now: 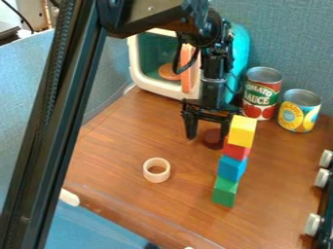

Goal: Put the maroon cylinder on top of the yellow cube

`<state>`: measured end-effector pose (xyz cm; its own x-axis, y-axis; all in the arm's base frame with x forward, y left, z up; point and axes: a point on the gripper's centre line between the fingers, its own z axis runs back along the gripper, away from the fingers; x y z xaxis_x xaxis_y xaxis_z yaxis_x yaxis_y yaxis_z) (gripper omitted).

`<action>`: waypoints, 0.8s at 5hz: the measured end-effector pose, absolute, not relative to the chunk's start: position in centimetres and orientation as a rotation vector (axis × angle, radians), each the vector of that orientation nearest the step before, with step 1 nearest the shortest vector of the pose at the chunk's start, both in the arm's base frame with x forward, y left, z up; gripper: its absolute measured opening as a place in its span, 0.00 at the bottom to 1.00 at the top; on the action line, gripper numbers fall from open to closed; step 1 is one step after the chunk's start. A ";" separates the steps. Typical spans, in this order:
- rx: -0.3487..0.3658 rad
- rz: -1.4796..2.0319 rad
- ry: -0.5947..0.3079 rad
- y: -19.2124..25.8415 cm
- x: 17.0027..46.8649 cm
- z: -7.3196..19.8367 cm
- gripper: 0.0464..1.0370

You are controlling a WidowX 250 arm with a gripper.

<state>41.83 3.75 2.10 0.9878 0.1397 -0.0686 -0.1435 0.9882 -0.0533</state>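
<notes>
Black gripper [207, 136], fingers spread wide.
Maroon cylinder [212, 139] low at the gap, contact unclear; yellow cube [241, 130] near one finger.

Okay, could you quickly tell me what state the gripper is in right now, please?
Gripper: open, fingers spread, nothing gripped; the maroon cylinder shows between them in this view, with a gap beside the left-hand finger in the picture.

Single fixed viewpoint, set above the surface [117, 160] and looking down at a slant. It faces the toy oven [134, 61] and the grey-blue panel [292, 44] behind. Range is moderate: the surface's near edge and the toy oven both fall within view. A dark post [48, 121] (close to the lens, judging by its bulk) crosses the left side diagonally.
</notes>
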 end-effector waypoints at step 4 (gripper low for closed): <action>-0.062 0.210 0.122 4.8 41.1 1.8 0.71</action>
<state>41.06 4.84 1.78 0.9706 0.2042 -0.1271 -0.2118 0.9761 -0.0490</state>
